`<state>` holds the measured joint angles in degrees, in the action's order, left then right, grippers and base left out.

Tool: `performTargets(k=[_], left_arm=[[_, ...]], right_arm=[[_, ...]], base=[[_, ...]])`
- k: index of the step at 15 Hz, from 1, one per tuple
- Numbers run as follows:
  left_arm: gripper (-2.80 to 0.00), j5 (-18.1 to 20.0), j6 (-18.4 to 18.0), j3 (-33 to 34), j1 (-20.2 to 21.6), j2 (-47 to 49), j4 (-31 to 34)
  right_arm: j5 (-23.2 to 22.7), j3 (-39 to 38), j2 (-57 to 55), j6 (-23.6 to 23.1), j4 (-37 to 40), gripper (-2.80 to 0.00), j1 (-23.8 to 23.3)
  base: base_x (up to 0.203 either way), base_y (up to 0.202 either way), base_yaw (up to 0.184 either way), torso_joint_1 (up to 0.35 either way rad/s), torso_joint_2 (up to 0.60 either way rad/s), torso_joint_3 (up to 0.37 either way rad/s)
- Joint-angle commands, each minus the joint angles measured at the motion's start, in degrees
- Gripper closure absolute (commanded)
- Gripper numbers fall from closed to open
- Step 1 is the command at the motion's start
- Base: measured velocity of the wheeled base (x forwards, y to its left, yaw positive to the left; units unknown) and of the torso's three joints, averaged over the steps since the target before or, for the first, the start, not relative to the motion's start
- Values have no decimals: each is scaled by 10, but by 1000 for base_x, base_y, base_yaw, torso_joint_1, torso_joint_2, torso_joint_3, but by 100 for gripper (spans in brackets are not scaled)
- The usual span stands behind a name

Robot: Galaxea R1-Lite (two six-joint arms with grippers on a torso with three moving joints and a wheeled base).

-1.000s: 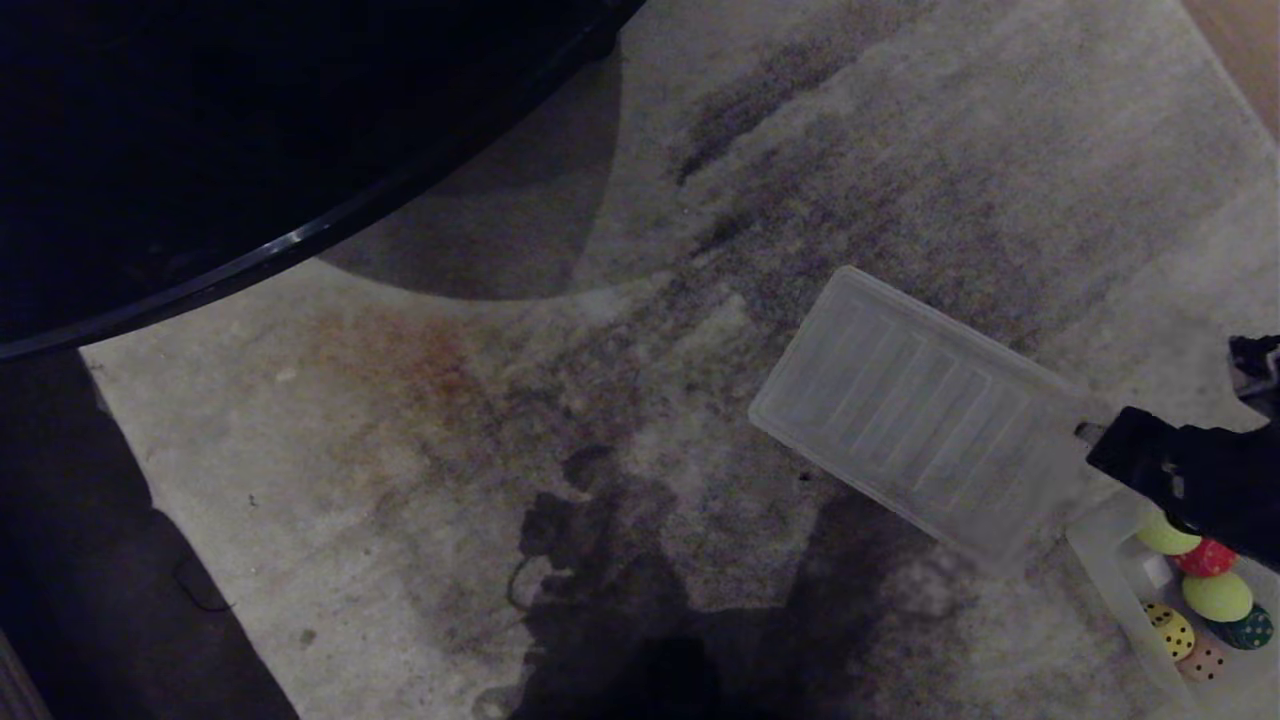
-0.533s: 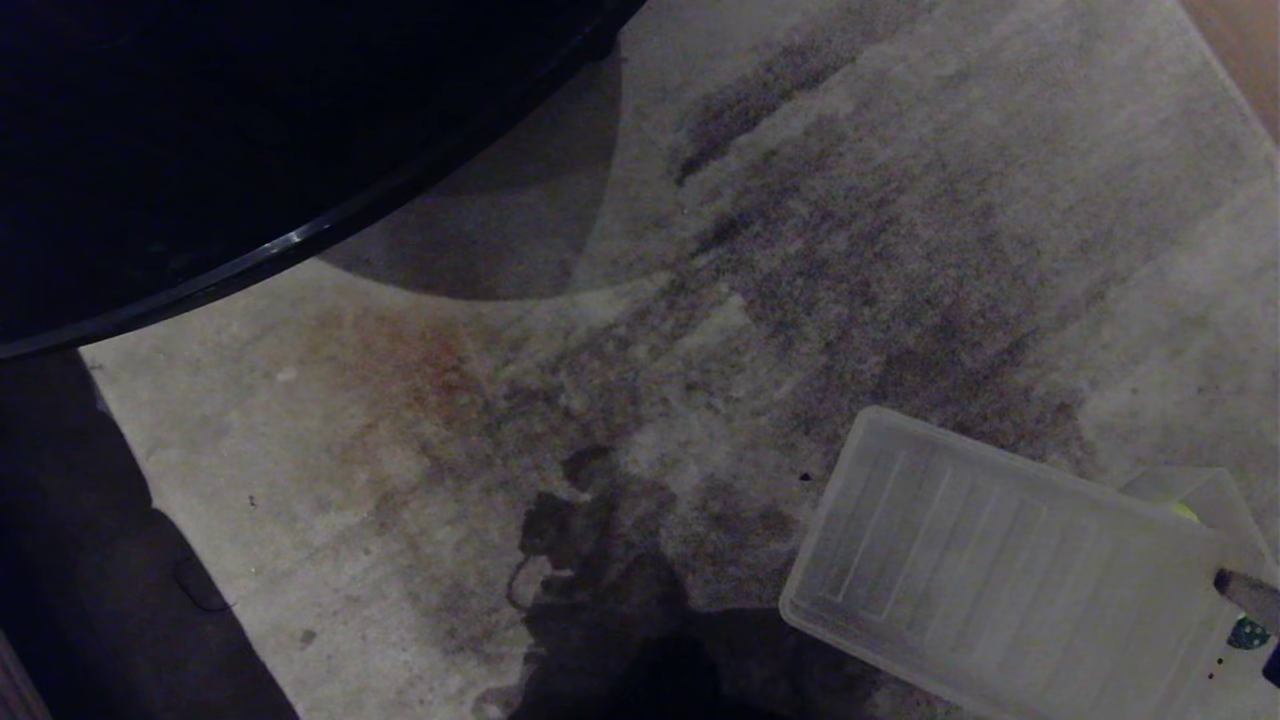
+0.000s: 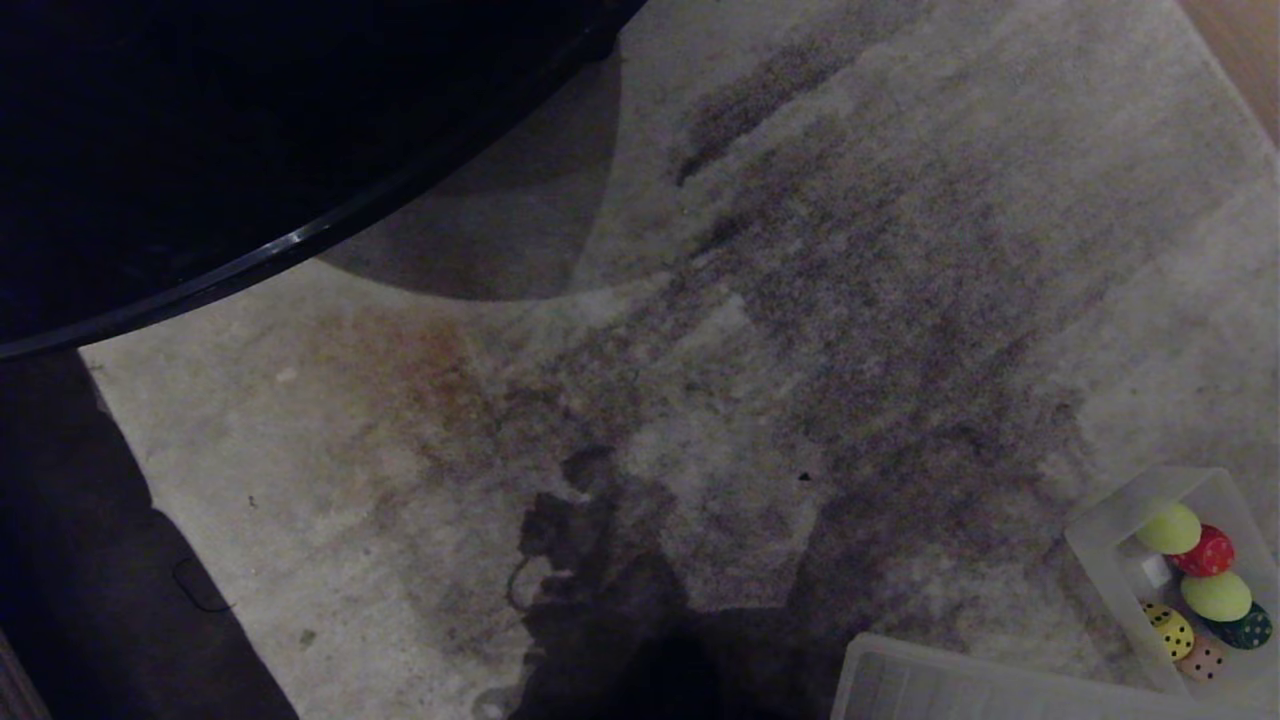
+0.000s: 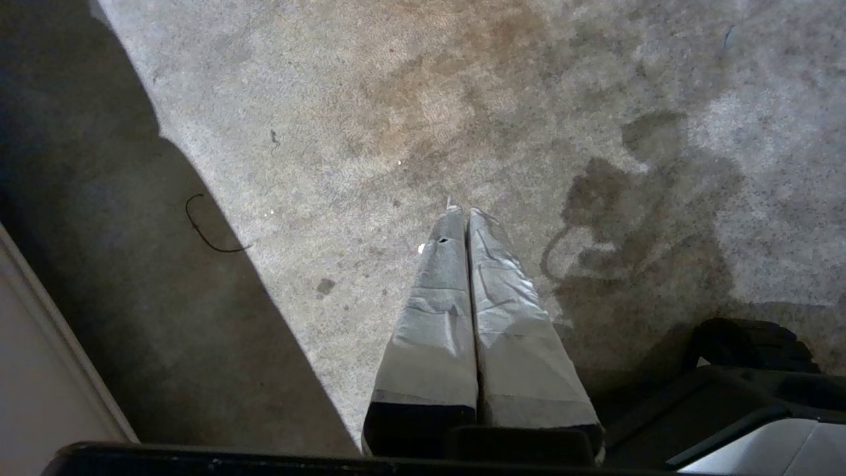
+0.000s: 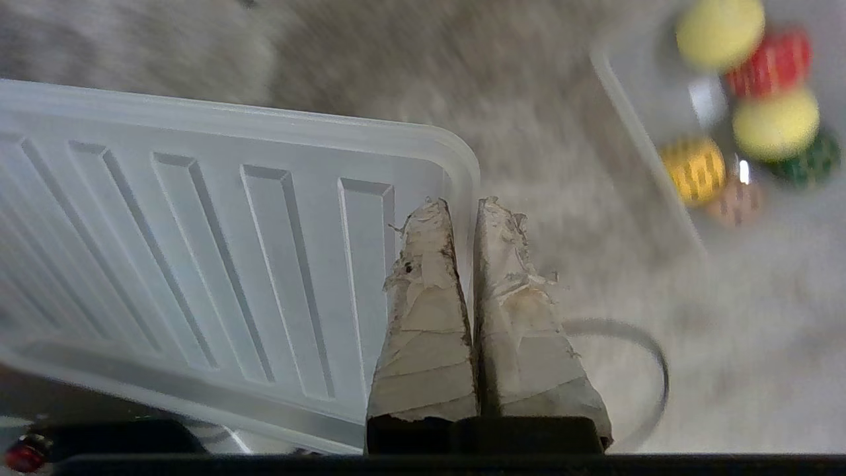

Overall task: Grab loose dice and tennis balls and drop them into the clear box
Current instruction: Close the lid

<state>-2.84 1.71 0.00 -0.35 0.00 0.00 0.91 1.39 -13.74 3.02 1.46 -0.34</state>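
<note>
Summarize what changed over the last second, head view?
The lid, pinched in the right gripper, swept from beside the clear box toward the robot; only its edge shows at the frame bottom. The right arm left view. Box, tennis balls and dice stayed put; left gripper idle, jaws shut.

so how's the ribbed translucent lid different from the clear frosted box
The ribbed translucent lid is flat, empty and clamped at its edge in the right gripper; the clear frosted box is a walled tub on the carpet holding balls and dice. Both are translucent plastic with rounded corners.

Yellow-green tennis balls (image 3: 1170,528), dotted dice (image 3: 1205,551) (red, yellow, green, peach)
</note>
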Motion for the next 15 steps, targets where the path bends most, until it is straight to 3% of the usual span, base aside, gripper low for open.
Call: performTargets(k=[1,4,15], left_arm=[[0,-1,1,1,0,1,0],[0,-1,1,1,0,1,0],[0,0,1,1,0,1,0]], right_arm=[[-7,-5,91,-13,8,0,8],[-9,-4,137,-15,11,0,10],[-8,-5,137,-14,8,0,10]], base=[[0,0,0,0,0,0],[0,0,0,0,0,0],[0,0,0,0,0,0]])
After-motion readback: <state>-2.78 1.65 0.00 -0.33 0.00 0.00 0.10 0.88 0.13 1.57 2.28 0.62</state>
